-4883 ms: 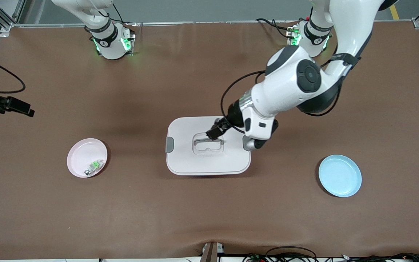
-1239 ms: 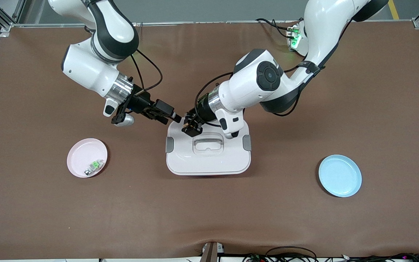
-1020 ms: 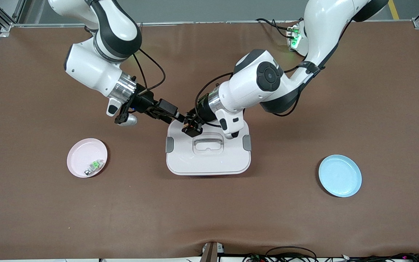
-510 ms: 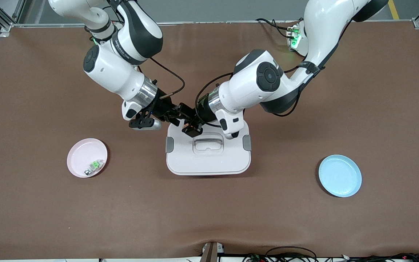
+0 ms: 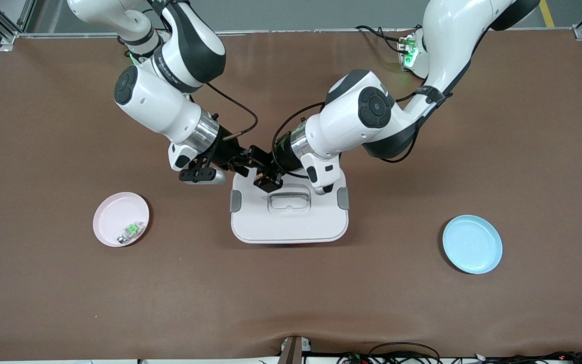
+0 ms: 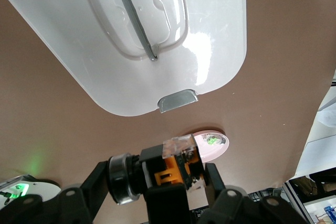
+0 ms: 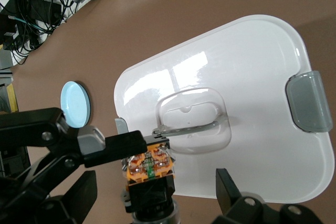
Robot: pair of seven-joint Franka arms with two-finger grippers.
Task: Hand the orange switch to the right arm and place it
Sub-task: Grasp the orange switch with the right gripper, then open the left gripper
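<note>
The left gripper (image 5: pixel 265 178) holds the orange switch (image 5: pixel 261 177) pinched tight in its fingers (image 6: pixel 165 198), up over the corner of the white lid (image 5: pixel 291 222) so the other arm can reach it. The right gripper (image 5: pixel 256 161) has its 2 fingers (image 7: pixel 228 190) spread wide to either side of the switch, gripping nothing yet. The handover looks ready for closing.
</note>
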